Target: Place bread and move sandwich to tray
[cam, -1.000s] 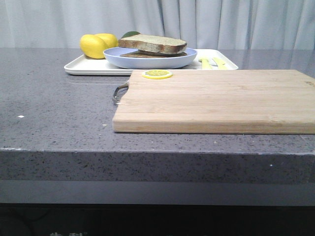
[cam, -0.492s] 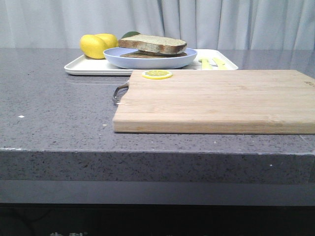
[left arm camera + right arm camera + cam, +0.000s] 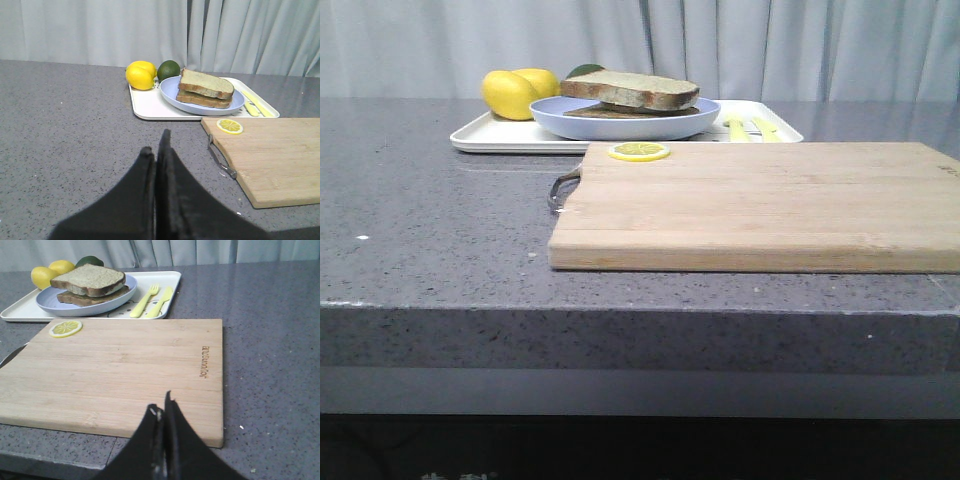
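The bread lies as the top slice of the sandwich on the pale blue plate; the egg is hidden between the slices. The plate sits on the white tray at the back of the table. They also show in the right wrist view, the bread on the plate on the tray. My left gripper is shut and empty, high over the grey table, well short of the tray. My right gripper is shut and empty short of the near edge of the cutting board. Neither gripper shows in the front view.
A wooden cutting board with a metal handle lies in front of the tray, a lemon slice on its far corner. Two lemons, a dark green fruit and a yellow fork and knife are on the tray. A curtain hangs behind.
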